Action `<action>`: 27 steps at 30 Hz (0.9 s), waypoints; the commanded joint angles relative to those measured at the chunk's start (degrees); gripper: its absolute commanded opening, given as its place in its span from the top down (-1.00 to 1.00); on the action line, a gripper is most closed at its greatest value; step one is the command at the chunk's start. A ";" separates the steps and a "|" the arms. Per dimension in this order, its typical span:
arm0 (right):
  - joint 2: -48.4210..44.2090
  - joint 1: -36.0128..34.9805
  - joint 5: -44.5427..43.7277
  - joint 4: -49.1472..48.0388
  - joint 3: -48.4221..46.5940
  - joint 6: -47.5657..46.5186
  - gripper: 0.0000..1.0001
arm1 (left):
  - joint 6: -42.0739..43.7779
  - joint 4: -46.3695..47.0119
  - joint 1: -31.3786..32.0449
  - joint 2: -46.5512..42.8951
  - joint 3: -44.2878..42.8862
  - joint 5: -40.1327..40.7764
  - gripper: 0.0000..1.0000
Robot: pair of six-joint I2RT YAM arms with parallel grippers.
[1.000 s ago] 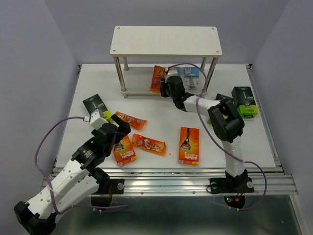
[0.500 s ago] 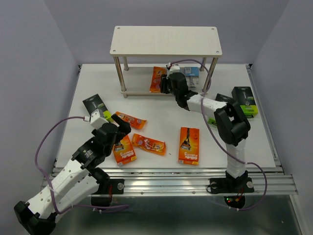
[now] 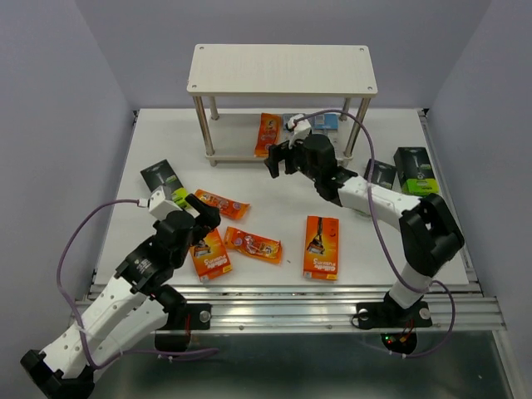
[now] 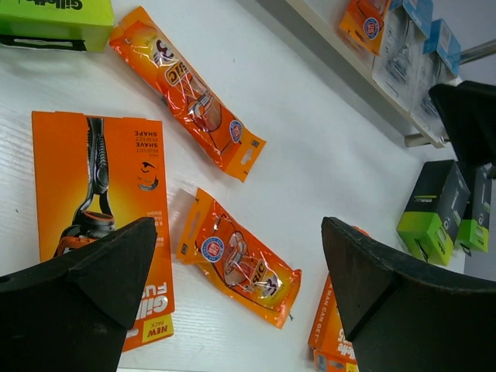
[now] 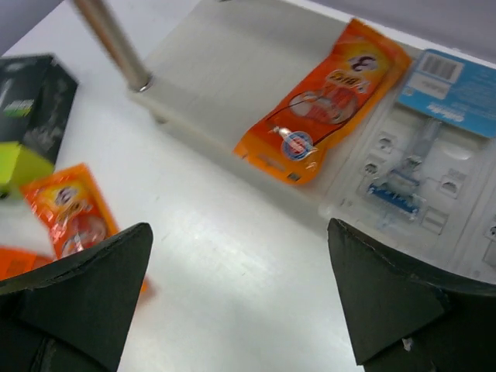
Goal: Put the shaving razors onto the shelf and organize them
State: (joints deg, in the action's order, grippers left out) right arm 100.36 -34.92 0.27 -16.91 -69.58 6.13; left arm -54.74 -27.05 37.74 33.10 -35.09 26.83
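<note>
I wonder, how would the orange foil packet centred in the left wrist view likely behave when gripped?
The orange foil packet looks thin and crinkled, so it will probably flop rather than stay stiff. Its glossy film may slip in the left claw. Lying flat on the table, it seems light and unlikely to roll.

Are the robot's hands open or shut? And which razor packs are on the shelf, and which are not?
left gripper: open, holding nothing.
right gripper: open, holding nothing.
shelf: upright, with packs on its lower board.
orange foil packet: lying flat on the lower board.
blister pack: lying flat on the lower board, beside that packet.
flat orange box: lying face up on the table, not shelved.
</note>
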 commanded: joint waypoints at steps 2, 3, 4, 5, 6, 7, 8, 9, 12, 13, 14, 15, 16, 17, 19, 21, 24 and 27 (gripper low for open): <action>-10.17 -6.39 5.71 2.55 6.99 -8.77 -1.00 | -0.72 -2.74 -0.47 -3.03 -2.00 -1.60 -0.98; -12.18 -7.00 5.62 3.89 7.61 -8.16 -1.00 | -0.81 -3.09 -0.47 -3.57 -1.65 -2.30 -0.98; -13.25 -7.53 5.62 5.12 8.40 -7.37 -1.00 | -0.89 -3.36 -0.38 -3.92 -1.47 -2.74 -0.98; -14.21 -8.32 3.79 6.87 10.24 -3.79 -1.00 | -1.07 -3.97 -0.47 -4.53 -1.30 -3.62 -0.98; -15.09 -8.33 2.73 7.58 11.21 -1.50 -1.00 | -1.16 -4.15 -0.47 -4.89 -1.03 -4.06 -0.98; -15.97 -8.33 2.45 8.46 12.18 0.44 -1.00 | -1.24 -4.15 -0.47 -5.15 -0.68 -4.59 -0.98; -17.72 -8.33 2.71 9.95 13.23 3.94 -1.00 | -1.33 -3.98 -0.47 -5.41 -0.25 -5.03 -0.98; -18.61 -8.85 3.59 10.05 16.11 5.02 -1.00 | -1.33 -3.46 -0.47 -5.85 0.80 -5.64 -0.98; -21.60 -9.38 7.10 10.31 19.74 5.91 -1.00 | -0.98 -1.09 -0.38 -5.68 3.26 -7.75 -0.98; -22.04 -9.99 7.63 11.18 21.14 6.17 -1.00 | -0.37 -0.21 -0.47 -5.33 3.97 -8.98 -0.98; -22.57 -10.00 8.16 11.54 21.76 6.87 -1.00 | -0.02 0.76 -0.47 -4.81 4.59 -9.60 -0.98; -23.70 -10.00 8.43 11.98 22.29 6.96 -1.00 | 0.33 2.86 -0.47 -3.50 5.64 -10.39 -0.98; -24.32 -10.52 8.69 12.25 22.91 7.05 -1.00 | 0.68 3.57 -0.47 -2.70 6.00 -11.09 -0.98; -25.46 -10.52 8.87 12.42 23.96 7.57 -1.00 | 1.30 5.50 -0.47 -1.21 6.87 -11.36 -0.98; -26.26 -10.52 9.48 12.60 24.75 8.19 -1.00 | 2.00 7.18 -0.47 0.38 7.40 -11.97 -0.98; -26.88 -10.52 11.32 12.25 25.81 8.81 -1.00 | 3.66 11.03 -0.47 2.39 8.28 -11.98 -0.98; -27.06 -10.52 12.56 12.16 26.34 8.99 -1.00 | 6.04 15.78 -1.00 6.60 7.94 -13.90 -0.98; -27.23 -10.52 12.38 12.77 26.25 8.55 -1.00 | 9.90 17.90 -1.87 11.87 7.32 -17.23 -0.98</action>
State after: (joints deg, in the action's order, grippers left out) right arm 74.50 -45.08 10.96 -3.31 -43.29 14.24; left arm -50.85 -16.43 36.95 40.29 -26.94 13.45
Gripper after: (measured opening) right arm 0.998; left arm 0.987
